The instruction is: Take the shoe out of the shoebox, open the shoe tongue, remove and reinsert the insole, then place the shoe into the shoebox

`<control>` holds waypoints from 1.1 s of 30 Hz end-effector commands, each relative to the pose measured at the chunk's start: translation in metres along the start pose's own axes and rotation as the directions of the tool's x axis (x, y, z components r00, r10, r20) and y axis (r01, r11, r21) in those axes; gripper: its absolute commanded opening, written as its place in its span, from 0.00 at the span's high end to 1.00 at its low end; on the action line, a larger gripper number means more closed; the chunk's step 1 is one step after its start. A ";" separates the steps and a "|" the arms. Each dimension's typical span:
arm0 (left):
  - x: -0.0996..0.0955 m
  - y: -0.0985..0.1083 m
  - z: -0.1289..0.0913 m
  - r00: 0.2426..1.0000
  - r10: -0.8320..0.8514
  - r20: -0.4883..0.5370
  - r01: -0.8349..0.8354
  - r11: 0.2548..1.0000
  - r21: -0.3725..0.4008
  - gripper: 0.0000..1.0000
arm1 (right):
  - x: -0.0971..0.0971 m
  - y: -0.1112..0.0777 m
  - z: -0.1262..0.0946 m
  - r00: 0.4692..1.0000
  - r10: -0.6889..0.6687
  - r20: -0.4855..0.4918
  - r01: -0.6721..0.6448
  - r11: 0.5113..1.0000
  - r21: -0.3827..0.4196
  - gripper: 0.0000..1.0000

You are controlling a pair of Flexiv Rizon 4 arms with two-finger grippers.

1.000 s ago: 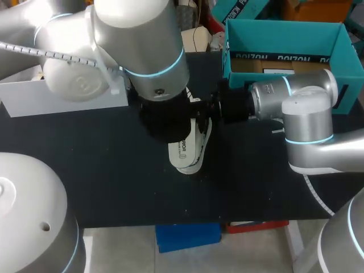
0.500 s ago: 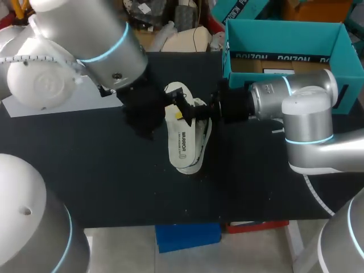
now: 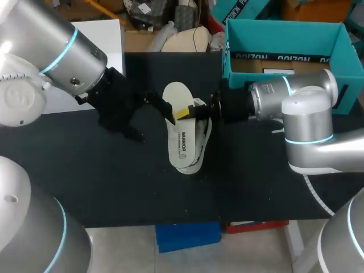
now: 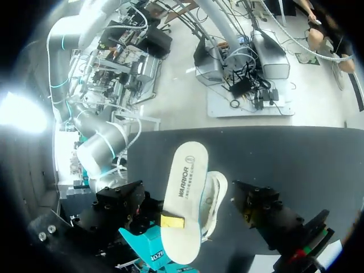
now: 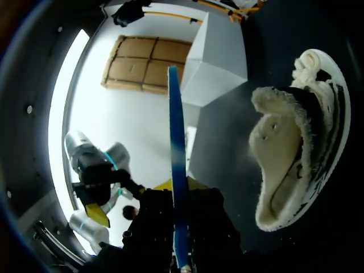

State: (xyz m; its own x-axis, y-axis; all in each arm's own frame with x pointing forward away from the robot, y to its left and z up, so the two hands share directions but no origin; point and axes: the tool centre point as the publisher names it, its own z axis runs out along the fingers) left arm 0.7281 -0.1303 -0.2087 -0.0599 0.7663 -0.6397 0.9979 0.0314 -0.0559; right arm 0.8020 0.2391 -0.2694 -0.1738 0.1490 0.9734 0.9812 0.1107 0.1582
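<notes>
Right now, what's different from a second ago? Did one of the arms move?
The left gripper pulled back to the left, off the shoe. It is open and empty, and the insole now shows. The right gripper stayed put, shut on the insole. The shoe and the shoebox did not move.

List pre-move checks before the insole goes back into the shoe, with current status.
1. Insole fully out of the shoe: ok.
2. Right gripper shut on the insole, which sits edge-on between its fingers: ok.
3. Left gripper open and holding nothing: ok.
4. Shoe steadied for reinsertion: not ok. It lies loose on the table with no gripper on it.
5. Tongue pulled back enough to clear the opening: cannot tell.
6. Shoebox open for the later placement: ok.
</notes>
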 end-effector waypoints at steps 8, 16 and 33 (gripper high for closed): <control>0.000 -0.008 -0.001 0.978 0.074 0.197 -0.057 0.994 -0.090 0.00 | 0.000 0.000 0.001 1.000 0.001 0.001 -0.001 1.000 -0.001 1.00; 0.026 -0.022 0.002 0.871 0.174 0.460 -0.079 0.972 -0.219 0.00 | 0.000 0.000 0.001 1.000 0.001 0.001 -0.001 1.000 -0.001 1.00; 0.057 -0.009 0.015 0.709 0.182 0.681 -0.046 0.976 -0.213 0.00 | 0.000 0.000 0.001 1.000 0.001 0.001 -0.001 1.000 -0.001 1.00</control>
State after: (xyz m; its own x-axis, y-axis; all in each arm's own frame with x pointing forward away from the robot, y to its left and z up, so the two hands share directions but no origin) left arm 0.7143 -0.0958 -0.2449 0.0855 0.3546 -0.9311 0.9877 0.0928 0.1260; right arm 0.8020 0.2391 -0.2694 -0.1737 0.1490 0.9734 0.9812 0.1106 0.1582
